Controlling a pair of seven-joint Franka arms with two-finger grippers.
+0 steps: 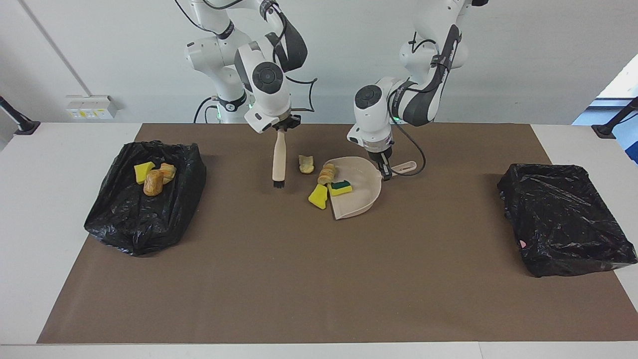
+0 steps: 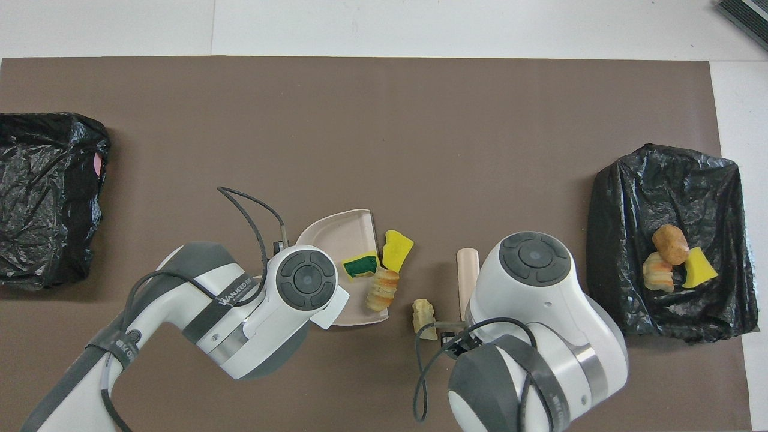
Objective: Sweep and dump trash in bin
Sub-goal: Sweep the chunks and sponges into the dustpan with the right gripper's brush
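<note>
My left gripper (image 1: 384,172) is shut on the handle of the beige dustpan (image 1: 363,197), which rests on the brown mat. A green-backed sponge (image 1: 341,188) lies in the pan. A bread-like lump (image 1: 327,174) sits at the pan's lip. A yellow sponge (image 1: 318,196) lies on the mat just outside that lip. A small tan lump (image 1: 306,164) lies between pan and brush. My right gripper (image 1: 280,128) is shut on the beige brush (image 1: 278,159), which hangs bristles down over the mat. From overhead, both grippers are hidden under their arms.
A black-bagged bin (image 1: 139,224) at the right arm's end of the table holds three scraps: a yellow sponge (image 1: 144,171) and two bread-like lumps (image 1: 153,183). A second black-bagged bin (image 1: 563,219) stands at the left arm's end. A cable loops by the dustpan handle.
</note>
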